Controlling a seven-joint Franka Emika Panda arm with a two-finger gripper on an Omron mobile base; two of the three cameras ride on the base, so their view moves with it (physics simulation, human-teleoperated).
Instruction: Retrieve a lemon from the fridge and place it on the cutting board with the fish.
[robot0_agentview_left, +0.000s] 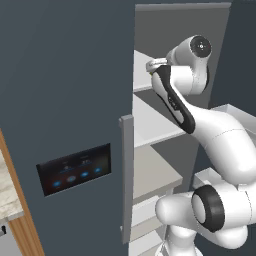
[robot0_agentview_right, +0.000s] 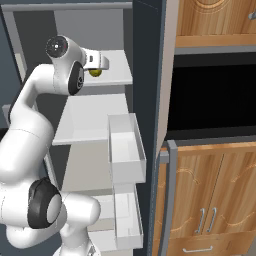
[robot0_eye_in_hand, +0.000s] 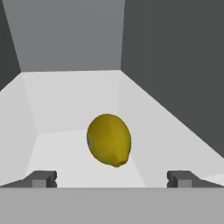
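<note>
Gripper: your gripper (robot0_eye_in_hand: 112, 179) stood fully spread and held nothing, its fingertips (robot0_eye_in_hand: 41, 178) wide on either side of the lemon.
Lemon: the lemon (robot0_eye_in_hand: 109, 140) lay just ahead of the tips on the white top shelf (robot0_agentview_right: 117, 70) of the fridge (robot0_agentview_left: 75, 100), not yet between them.
Risk, push: you could have nudged the round fruit deeper toward the back wall if you had advanced off-centre.
Risk, slip: closing too early, you would likely have pinched its near end and squirted it away.
Risk, walls: the shelf's side wall sat near; a wide tip might have scraped it.
</note>
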